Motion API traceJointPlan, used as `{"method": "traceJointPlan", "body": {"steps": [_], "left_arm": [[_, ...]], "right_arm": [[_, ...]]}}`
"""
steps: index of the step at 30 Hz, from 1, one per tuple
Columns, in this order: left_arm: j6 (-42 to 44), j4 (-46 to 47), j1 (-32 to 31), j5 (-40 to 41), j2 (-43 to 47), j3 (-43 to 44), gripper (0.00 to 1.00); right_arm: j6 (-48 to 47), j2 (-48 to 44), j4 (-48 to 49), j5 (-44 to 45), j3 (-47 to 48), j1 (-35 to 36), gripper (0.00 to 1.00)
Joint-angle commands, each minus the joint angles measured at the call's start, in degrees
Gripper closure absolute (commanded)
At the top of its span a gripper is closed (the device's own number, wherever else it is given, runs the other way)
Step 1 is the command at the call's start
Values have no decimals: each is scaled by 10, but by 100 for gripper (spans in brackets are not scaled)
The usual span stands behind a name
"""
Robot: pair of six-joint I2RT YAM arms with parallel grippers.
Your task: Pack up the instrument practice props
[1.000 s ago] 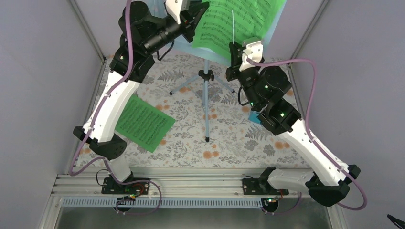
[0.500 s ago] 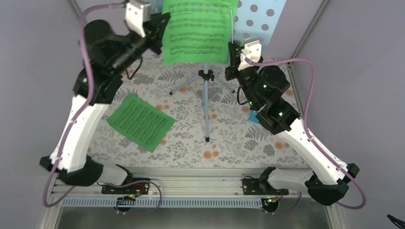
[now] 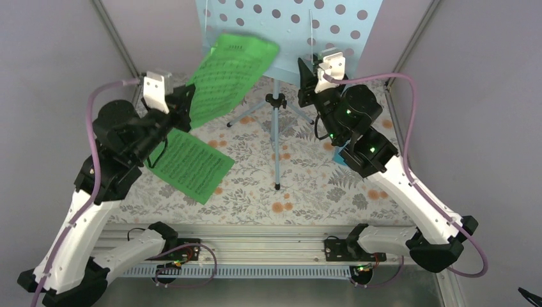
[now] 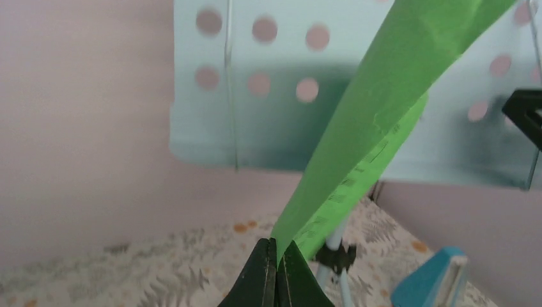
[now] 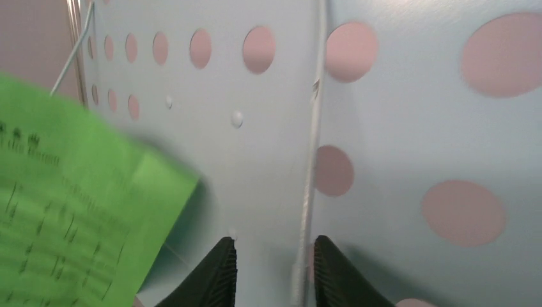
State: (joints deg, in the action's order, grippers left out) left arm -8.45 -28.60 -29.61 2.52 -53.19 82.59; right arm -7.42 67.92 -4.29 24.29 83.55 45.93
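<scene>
Partway through: one page in hand and off the stand, most of the packing ahead.

The left gripper (image 4: 277, 246) is pressed together on the lower edge of a green sheet-music page (image 3: 233, 77), which slants up and away from it, clear of the music stand (image 3: 287, 25) beyond. Beneath that gripper a second green page (image 3: 192, 163) lies flat on the floral table (image 3: 255, 192). The right gripper (image 5: 273, 249) stands spread, its fingers either side of a thin wire page-holder (image 5: 311, 192) on the desk, gripping nothing. As I judge it, the desk is bare of pages, but the stand is upright on its tripod and nothing looks packed away. Only the left wrist view shows the blue metronome (image 4: 428, 281) plainly, past the stand's post; from above, the right arm hides nearly all of it.
</scene>
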Motion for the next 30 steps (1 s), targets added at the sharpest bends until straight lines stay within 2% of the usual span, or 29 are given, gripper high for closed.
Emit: {"method": "traceJointPlan", "body": {"steps": [1,5,9,13,14,22,30], "left_arm": [[-60,-18,2,-2,59,-71,98],[-100,-11,2,-88,78,-137,98],[-135,3,2,-148,89,-186,98],[-166,35,3,-191,108,-231,98],[-170,38,3,-192,111,-240,98],[-223,46,6,-151,103,-312,98],[-275,73,30,-141,86,-390,98]], "right_arm": [[15,9,-21,1,5,-1,65],[23,6,-24,-11,6,-1,56],[28,-6,-34,-30,5,-1,39],[29,-27,-56,-44,-2,-1,3],[29,-32,-65,-46,-4,-1,0],[57,-76,-109,-79,-21,-1,0],[75,-178,-49,9,-128,-2,1]]}}
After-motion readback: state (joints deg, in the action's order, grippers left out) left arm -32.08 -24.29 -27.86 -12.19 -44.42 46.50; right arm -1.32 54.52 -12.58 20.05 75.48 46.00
